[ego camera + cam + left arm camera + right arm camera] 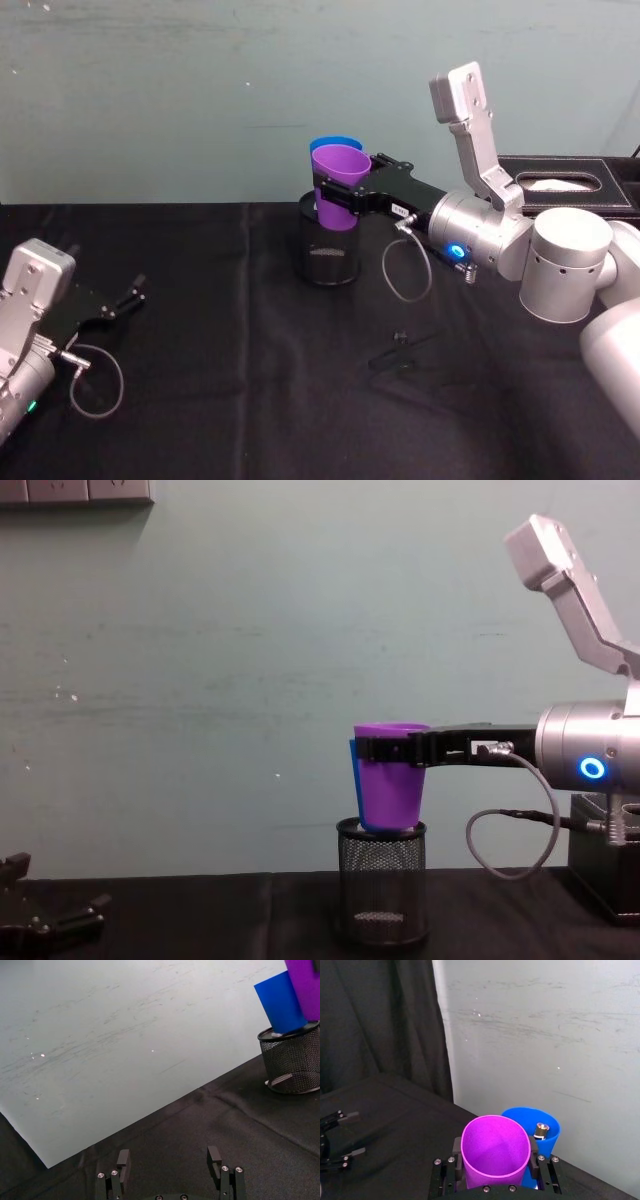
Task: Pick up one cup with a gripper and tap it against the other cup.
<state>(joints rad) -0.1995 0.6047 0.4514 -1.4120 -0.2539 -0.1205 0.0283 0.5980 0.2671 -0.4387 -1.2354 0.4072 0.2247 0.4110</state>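
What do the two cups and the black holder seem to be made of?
Purple cup, held in the right gripper: likely smooth matte plastic, uniform colour and thin rim. Blue cup: apparently the same. Holder: seemingly black wire mesh, see-through weave.

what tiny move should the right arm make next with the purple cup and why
Probably nudge the purple cup sideways into the blue cup. The right gripper is shut on it, lifted over the mesh holder, and the blue cup sits right behind, very close. The left gripper is held open above the table.
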